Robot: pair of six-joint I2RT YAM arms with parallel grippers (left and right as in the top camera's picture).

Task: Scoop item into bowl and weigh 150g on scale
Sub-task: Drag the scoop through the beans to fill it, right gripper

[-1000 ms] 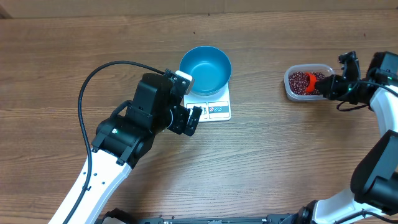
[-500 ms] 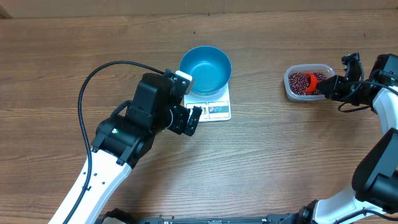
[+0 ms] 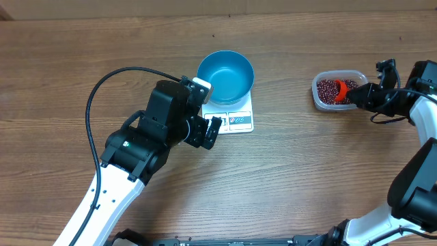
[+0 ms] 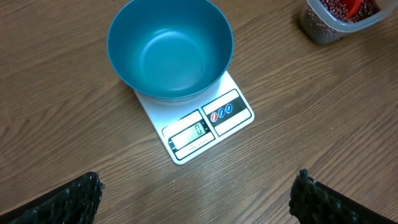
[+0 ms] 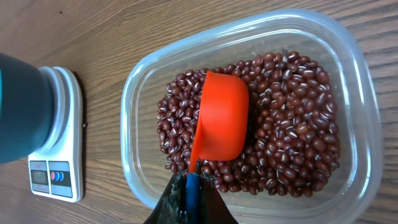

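Right fingers [image 5: 169, 208] pinch orange scoop [image 5: 221, 118] amid beans [image 5: 292, 124]

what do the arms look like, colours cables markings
Both have white links and black joints. The left arm has a blocky black wrist housing, a small green mark and a looping black cable; the right arm shows thin black wiring. The jaws are black, rough-textured.

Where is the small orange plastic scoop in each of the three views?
Overhead: orange plastic scoop at right, in the clear plastic tub.
Left wrist: scoop in top right corner, cut off.
Right wrist: centre, among the red beans.
Shared landmark: flat white rectangular scale.
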